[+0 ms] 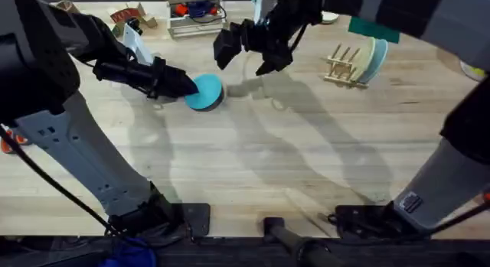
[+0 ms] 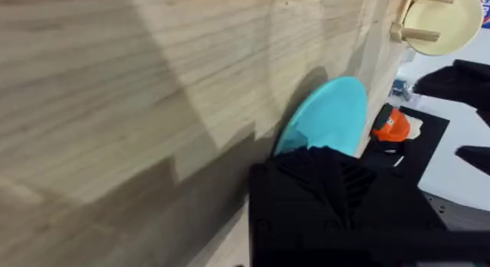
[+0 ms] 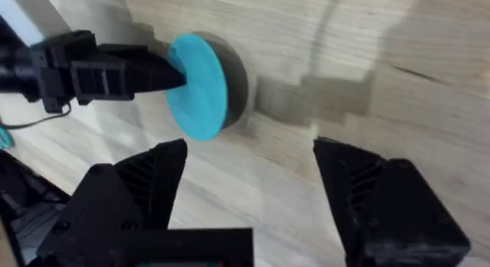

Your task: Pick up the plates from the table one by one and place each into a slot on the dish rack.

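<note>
Now the left gripper [image 1: 187, 86] has its black fingers closed on the left edge of the turquoise plate [image 1: 205, 92], a smooth round disc that looks tipped up off the table [image 1: 253, 167], judging by the shadow behind it in the right wrist view, though how far it clears the wood is hard to tell. It sits left of centre on the far half of the pale, grained plank top. Just right of it and a little farther off, the right gripper [image 1: 243, 51] hangs with its two blocky black fingers spread wide and nothing between them. Well to the right stands the dish rack [image 1: 342, 66], a small frame of round wooden pegs, with a cream plate [image 1: 364, 59] and a pale blue plate [image 1: 377, 62] upright in its slots.
</note>
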{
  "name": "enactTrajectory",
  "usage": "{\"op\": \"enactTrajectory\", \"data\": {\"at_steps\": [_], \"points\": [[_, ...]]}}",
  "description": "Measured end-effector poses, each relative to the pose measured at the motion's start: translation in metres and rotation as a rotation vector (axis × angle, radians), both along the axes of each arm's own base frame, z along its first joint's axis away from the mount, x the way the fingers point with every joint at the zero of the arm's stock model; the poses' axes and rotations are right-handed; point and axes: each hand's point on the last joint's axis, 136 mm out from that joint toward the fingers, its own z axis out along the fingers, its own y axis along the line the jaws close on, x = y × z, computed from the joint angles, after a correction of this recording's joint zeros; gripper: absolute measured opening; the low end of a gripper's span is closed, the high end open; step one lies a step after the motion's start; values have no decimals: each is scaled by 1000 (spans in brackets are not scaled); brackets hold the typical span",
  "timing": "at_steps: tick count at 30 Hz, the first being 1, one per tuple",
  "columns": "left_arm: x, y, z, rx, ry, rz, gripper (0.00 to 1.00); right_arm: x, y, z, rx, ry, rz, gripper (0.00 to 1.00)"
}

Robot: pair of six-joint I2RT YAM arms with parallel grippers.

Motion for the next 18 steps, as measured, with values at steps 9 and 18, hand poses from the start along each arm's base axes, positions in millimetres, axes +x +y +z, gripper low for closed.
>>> {"op": "enactTrajectory", "data": {"at_steps": [9, 18], "points": [[0, 0, 0, 0, 0, 0, 41, 1, 13, -25, 16, 52, -1, 995], [0, 0, 0, 0, 0, 0, 41, -9, 42, -38, 32, 44, 52, 993]]}}
